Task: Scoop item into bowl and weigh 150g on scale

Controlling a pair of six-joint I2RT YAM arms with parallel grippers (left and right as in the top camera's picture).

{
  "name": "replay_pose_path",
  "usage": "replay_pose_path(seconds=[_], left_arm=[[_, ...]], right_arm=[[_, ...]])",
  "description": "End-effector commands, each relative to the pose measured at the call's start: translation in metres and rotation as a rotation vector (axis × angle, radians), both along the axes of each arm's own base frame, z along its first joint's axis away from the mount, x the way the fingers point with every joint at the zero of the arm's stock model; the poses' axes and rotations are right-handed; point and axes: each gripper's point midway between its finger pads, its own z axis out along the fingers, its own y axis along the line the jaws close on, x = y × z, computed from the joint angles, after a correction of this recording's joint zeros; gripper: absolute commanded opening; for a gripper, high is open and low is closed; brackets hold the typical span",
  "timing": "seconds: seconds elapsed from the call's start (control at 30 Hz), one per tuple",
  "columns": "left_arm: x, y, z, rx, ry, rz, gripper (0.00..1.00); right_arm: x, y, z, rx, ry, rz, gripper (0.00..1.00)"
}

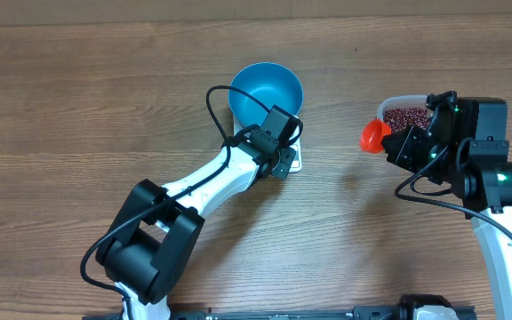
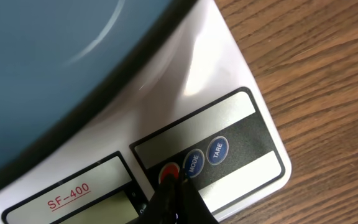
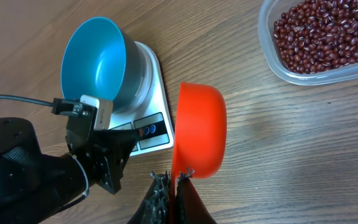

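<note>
Closed left pincer point(image 2: 174, 185) touches the round red button point(image 2: 168, 172) on the glossy white scale point(image 2: 229, 81); right pincer point(image 3: 171, 180) clamps a smooth orange scoop point(image 3: 201, 130).

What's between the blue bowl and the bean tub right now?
Only the orange scoop, shut in the right gripper, above otherwise bare table; the overhead view shows it between blue bowl and bean tub.

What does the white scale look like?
The scale is flat, white, plastic-looking, round-cornered. It lies on the wooden table with the blue bowl standing on it. Its front panel has a red button, blue MODE and TARE buttons, and red SF-400 lettering. The left end effector, shut, touches the red button.
</note>
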Motion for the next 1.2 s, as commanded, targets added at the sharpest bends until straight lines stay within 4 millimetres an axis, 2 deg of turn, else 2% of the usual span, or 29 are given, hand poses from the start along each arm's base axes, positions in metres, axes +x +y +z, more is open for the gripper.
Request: replay_pose_path(seconds=[0.0, 0.47, 1.17], left_arm=[[-0.0040, 0.0029, -0.0155, 0.037, 0.018, -0.006, 0.04], [0.0021, 0.0093, -0.0146, 0.055, -0.007, 0.047, 0.04], [0.0034, 0.0053, -0.0157, 0.041, -0.011, 0.041, 0.04]], right_arm=[[0.0053, -0.0033, 0.0117, -0.009, -0.032, -0.012, 0.04], [0.0049, -0.0039, 0.0110, -0.013, -0.029, -0.014, 0.04], [0.0047, -0.0039, 0.0109, -0.012, -0.029, -0.014, 0.04]])
